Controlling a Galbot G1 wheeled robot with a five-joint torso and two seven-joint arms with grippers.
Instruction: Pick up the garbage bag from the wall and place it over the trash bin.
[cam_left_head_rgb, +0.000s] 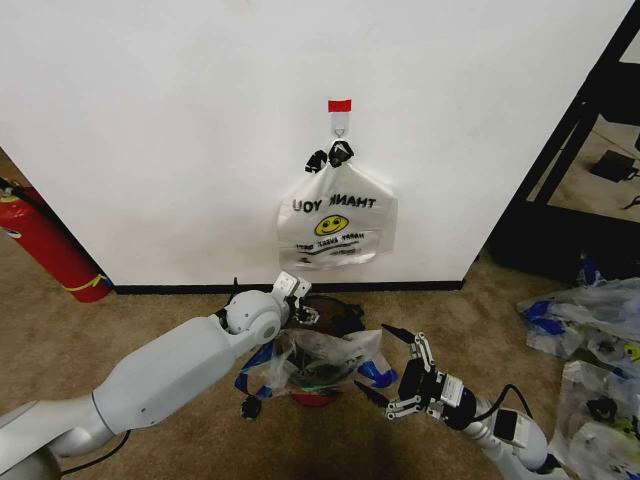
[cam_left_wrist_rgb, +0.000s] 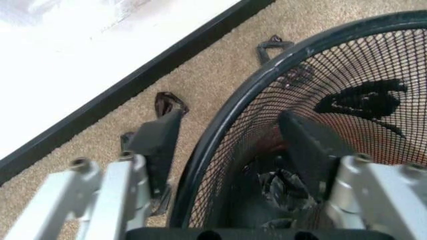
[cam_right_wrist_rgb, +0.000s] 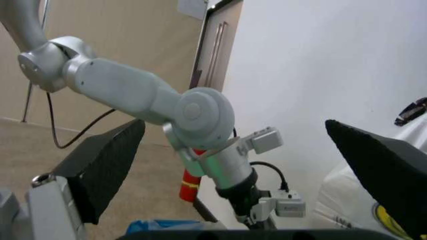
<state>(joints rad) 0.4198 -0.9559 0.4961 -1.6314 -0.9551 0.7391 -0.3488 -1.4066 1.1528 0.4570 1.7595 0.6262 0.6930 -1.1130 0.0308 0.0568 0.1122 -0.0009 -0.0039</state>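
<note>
1. The bag (cam_left_head_rgb: 322, 362) is lying draped over the bin (cam_left_wrist_rgb: 280, 95) on the carpet (cam_left_head_rgb: 150, 320), near the wall (cam_left_head_rgb: 150, 120).
2. The left gripper (cam_left_wrist_rgb: 230, 150) is reaching down at the bin's far left rim, jaws spread, one finger (cam_left_wrist_rgb: 157, 145) outside the mesh and the other inside.
3. The right gripper (cam_left_head_rgb: 388, 368) is hovering just right of the bag, fingers spread wide, holding nothing.
4. One of the bag's blue tabs (cam_left_head_rgb: 375, 372) is lying just beside the right fingertips; whether they are touching is unclear.
5. A second smiley bag (cam_left_head_rgb: 337, 218) is hanging from the hook (cam_left_head_rgb: 340, 127), under the red tape (cam_left_head_rgb: 340, 105).
6. A fire extinguisher (cam_left_head_rgb: 50, 245) is leaning at the far left.
</note>
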